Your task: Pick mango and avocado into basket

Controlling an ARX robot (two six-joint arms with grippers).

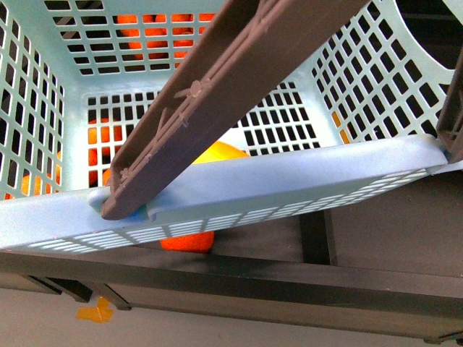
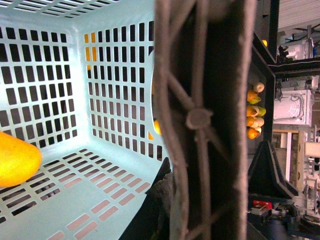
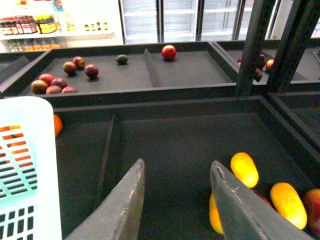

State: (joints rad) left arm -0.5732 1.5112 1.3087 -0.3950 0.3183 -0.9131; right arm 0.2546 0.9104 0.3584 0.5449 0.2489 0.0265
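- Mango (image 1: pixel 217 154) already lies in the basket (image 1: pixel 304 189), by its near wall.
- Right gripper (image 3: pixel 176 167) is released and empty; the likely avocado (image 3: pixel 122 59) sits far-left of it, in the far bin (image 3: pixel 195 70).
- Left gripper: cannot tell.

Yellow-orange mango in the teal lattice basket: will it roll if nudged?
Probably rolls sideways: the oblong yellow-orange mango has a rounded body lying loose on the flat slotted floor of the teal plastic basket. Its smooth skin may slip when pinched.
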